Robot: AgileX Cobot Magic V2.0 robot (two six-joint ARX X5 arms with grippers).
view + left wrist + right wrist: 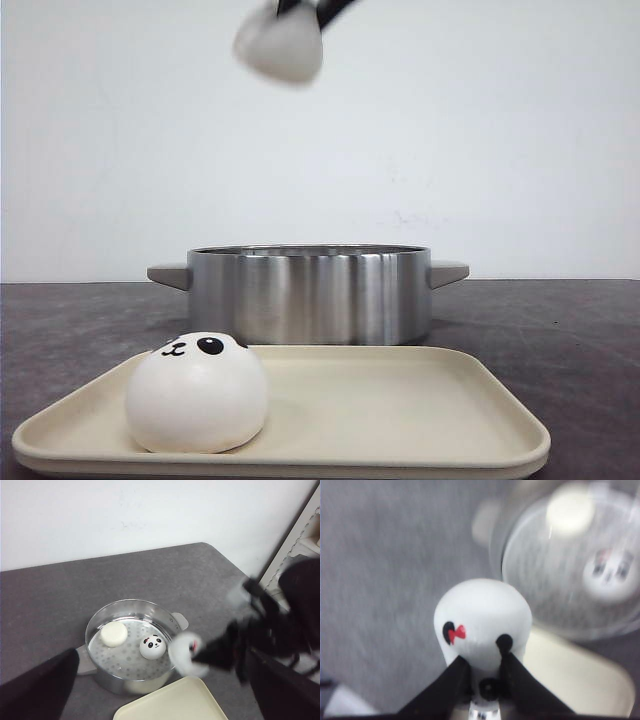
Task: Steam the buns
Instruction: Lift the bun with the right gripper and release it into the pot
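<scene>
While the right fingers (482,672) pinch only the bun's (482,617) edge, it may slip short of the pot (310,295); left fingers seem dark and blurred.

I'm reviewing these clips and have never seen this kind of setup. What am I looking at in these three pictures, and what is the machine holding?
This is a two-armed table robot; each arm ends in a claw with a small camera on its wrist. The front view looks forward over the grey table. The other two views come from the wrist cameras.

On the table stand a steel pot and, nearer the camera, a cream tray. One panda-faced bun sits on the tray. The left wrist view shows two more buns on the perforated steamer plate in the pot, one face up and one showing no face.

The right claw grips a fourth bun, seen blurred and high in the front view. The left claw's own tips are too dark and cropped to judge.
</scene>
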